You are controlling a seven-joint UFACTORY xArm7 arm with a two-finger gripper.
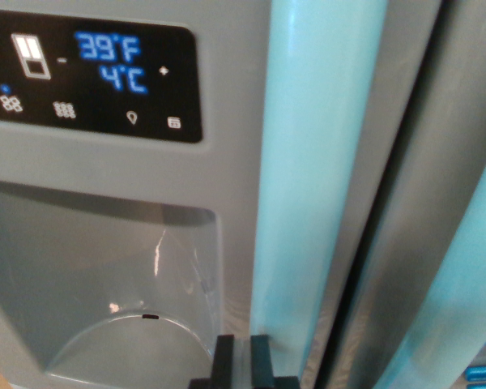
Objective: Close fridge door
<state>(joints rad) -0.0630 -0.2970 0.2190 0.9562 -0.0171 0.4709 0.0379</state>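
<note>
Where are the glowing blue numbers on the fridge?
The glowing blue temperature numbers sit on the black glossy display panel at the wrist view's upper left, above the grey dispenser recess and left of the light blue vertical door handle.

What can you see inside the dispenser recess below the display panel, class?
The recess shows a grey back wall, a curved clear guard and a small dark slot. Nothing stands in it. Its floor is cut off by the picture's edge, and the gripper covers its lower right corner.

pincer (242, 363) mostly cut off, handles (320, 178) blurred
</note>
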